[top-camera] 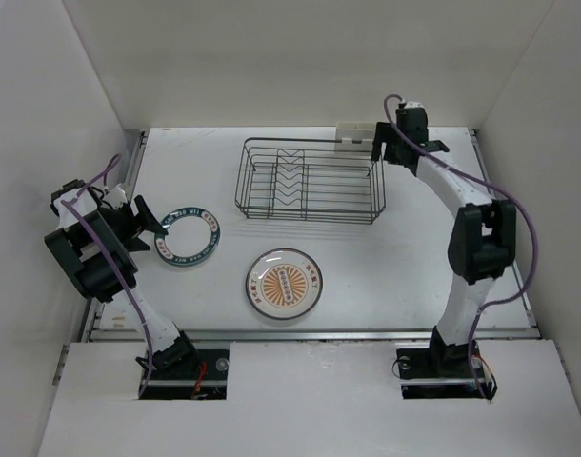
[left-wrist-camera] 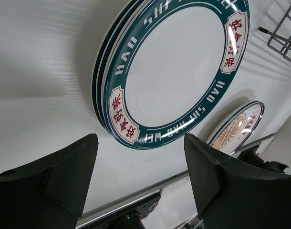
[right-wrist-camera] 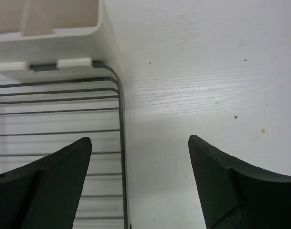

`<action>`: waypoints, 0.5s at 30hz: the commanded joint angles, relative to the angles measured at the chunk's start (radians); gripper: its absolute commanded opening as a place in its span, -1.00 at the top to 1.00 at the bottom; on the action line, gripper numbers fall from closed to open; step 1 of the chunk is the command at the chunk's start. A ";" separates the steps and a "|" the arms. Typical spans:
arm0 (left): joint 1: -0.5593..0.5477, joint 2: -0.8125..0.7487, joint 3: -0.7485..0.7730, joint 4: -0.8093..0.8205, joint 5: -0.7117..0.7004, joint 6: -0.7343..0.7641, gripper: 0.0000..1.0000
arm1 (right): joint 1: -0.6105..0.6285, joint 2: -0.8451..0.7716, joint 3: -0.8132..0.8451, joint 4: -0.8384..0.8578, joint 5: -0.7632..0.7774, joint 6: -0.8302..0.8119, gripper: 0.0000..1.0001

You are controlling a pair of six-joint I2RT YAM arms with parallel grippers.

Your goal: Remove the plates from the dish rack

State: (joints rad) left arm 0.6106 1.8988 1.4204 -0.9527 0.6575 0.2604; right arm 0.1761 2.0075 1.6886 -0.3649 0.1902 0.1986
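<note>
The dark wire dish rack [top-camera: 310, 181] stands at the back middle of the table with no plates in it; its white caddy [top-camera: 352, 138] is clipped to the far right edge. A stack of teal-rimmed plates [top-camera: 187, 236] lies flat at the left, also in the left wrist view [left-wrist-camera: 174, 67]. An orange-sunburst plate [top-camera: 284, 283] lies in front of the rack and shows in the left wrist view [left-wrist-camera: 238, 126]. My left gripper [top-camera: 150, 226] is open and empty just left of the teal stack. My right gripper [top-camera: 378, 145] is open and empty over the rack's right rim [right-wrist-camera: 120, 114] by the caddy [right-wrist-camera: 55, 38].
White walls close in the table on the left, back and right. A metal rail [top-camera: 310, 335] runs along the table's near edge, ahead of the arm bases.
</note>
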 commanded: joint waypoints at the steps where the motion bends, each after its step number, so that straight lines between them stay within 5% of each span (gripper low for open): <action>1: 0.000 -0.056 -0.008 -0.006 0.014 0.013 -0.39 | -0.006 -0.263 -0.058 0.098 0.034 0.005 -0.78; 3: 0.000 -0.073 -0.023 0.026 0.014 0.013 -0.39 | -0.006 -0.402 -0.153 0.112 0.034 0.021 -0.80; 4: 0.000 -0.082 -0.032 0.037 0.014 0.001 -0.39 | -0.006 -0.445 -0.180 0.112 0.023 0.041 -1.00; 11: 0.000 -0.199 -0.144 0.158 -0.065 -0.073 -0.39 | -0.006 -0.801 -0.401 0.000 0.045 0.143 -1.00; 15: 0.000 -0.433 -0.273 0.282 -0.184 -0.133 -0.42 | -0.006 -0.955 -0.475 -0.068 0.074 0.144 -1.00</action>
State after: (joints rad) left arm 0.6106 1.6478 1.2060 -0.7570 0.5690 0.1856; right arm 0.1761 1.0931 1.2552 -0.3565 0.2302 0.3141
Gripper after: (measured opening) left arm 0.703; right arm 0.998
